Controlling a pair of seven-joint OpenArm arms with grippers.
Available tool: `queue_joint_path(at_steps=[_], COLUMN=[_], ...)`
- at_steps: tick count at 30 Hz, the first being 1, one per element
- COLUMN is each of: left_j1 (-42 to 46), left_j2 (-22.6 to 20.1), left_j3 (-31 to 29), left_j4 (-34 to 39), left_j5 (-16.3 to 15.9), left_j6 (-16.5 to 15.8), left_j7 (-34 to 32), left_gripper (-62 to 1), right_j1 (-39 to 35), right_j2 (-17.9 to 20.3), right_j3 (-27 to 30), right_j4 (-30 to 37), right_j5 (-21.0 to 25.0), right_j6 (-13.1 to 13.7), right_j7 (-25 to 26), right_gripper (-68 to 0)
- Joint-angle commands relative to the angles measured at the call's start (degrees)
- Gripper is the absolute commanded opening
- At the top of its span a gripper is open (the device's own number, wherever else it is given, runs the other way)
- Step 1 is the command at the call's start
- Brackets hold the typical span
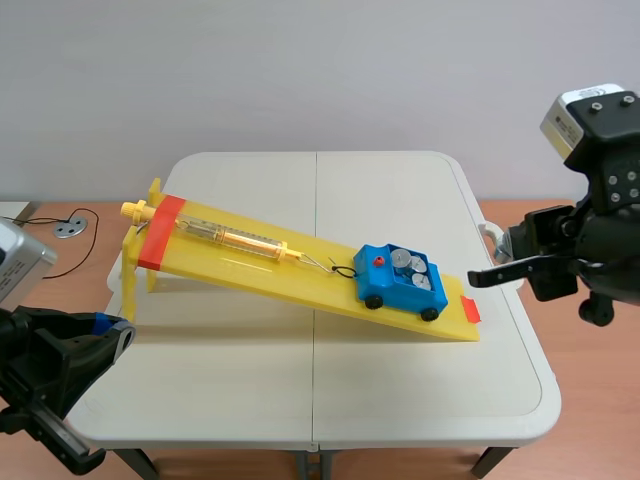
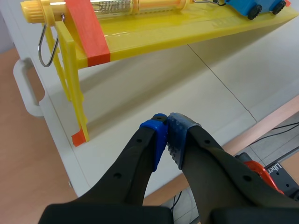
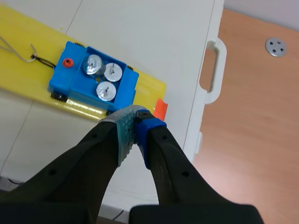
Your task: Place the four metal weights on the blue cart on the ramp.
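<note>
**A:** Right hand [image 3: 135, 122]?

**B:** Closed pad to pad, with nothing between the fingers. It hangs over the counter's [image 3: 163, 42] right edge, just beside the low end of the ramp [image 3: 18, 81].

**A:** Left hand [image 2: 167, 128]?

**B:** Also closed and empty. It is at the near left corner, below the ramp's raised end.

**A:** Cart and weights?

**B:** The cart [image 3: 70, 80] sits on the ramp's low end, toward the right edge. The right wrist view shows three weights [image 3: 106, 91] standing close together in its bay. I cannot confirm a fourth. No view shows a loose weight on the counter.

**A:** Which step?

**B:** My judgement is that loading is at or near its end, as both hands are empty.

**A:** Next move?

**B:** Check the count. If there are four, just keep both hands clear of the cart, since a nudge could roll it. If there are three, the last weight must be found first, then gripped and lowered straight into the bay's open corner.
</note>
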Motion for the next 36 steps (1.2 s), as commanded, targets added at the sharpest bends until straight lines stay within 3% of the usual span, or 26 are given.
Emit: queue_joint_path(at_steps=[1,12,20,36], left_j1=[-1.07,-1.07,-1.07,-1.07], left_j2=[0.46,0.46,0.46,0.46], left_j3=[-0.37,-0.37,-0.37,-0.37], left_j4=[2.60,2.60,2.60,2.60], left_j5=[-2.97,-2.97,-2.97,-2.97], left_j6=[-1.20,-1.20,-1.20,-1.20], left_j7=[-5.44,-5.44,-5.42,-5.42], left_gripper=[-58.2,-58.2,-58.2,-58.2], right_j1=[6.97,16.52,20.24,26.16], right_j2=[0.33,-1.90,-5.14,-9.20], right_j3=[-0.63,-6.43,-9.84,-11.65], right_j4=[-1.05,-10.78,-15.65,-24.85], right_j5=[1.92,0.52,-3.89,-5.88], right_j6=[-0.83,-0.79,-0.90,-1.07], right_j7=[7.23,9.22,9.62,11.30], right_gripper=[-66.9,-66.9,-66.9,-66.9])
